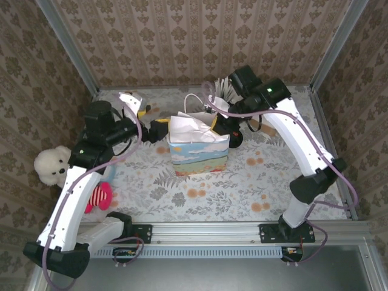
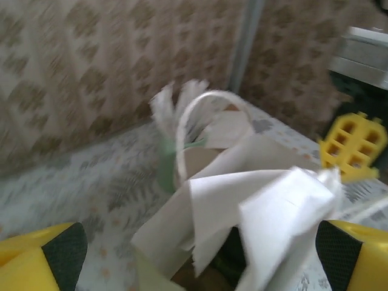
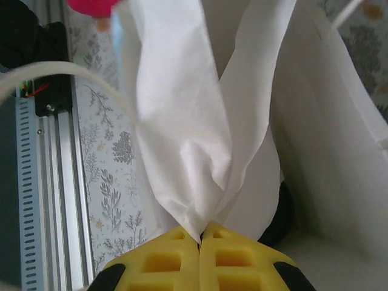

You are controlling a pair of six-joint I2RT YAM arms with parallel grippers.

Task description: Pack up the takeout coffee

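Note:
A gift bag with a landscape print stands mid-table, white tissue paper sticking out of its top. My right gripper hangs over the bag's back right corner, shut on a bunched end of the tissue paper. Beneath that tissue, a black round edge shows inside the bag, and a dark green shape lies deep under the paper; this looks like the takeout coffee, mostly hidden. My left gripper is open at the bag's back left, its fingers spread wide either side of the bag's mouth.
A pale-green cup of white sticks stands behind the bag, close to the right arm. A white teddy bear and a pink striped toy lie at the left edge. The aluminium rail runs along the near edge.

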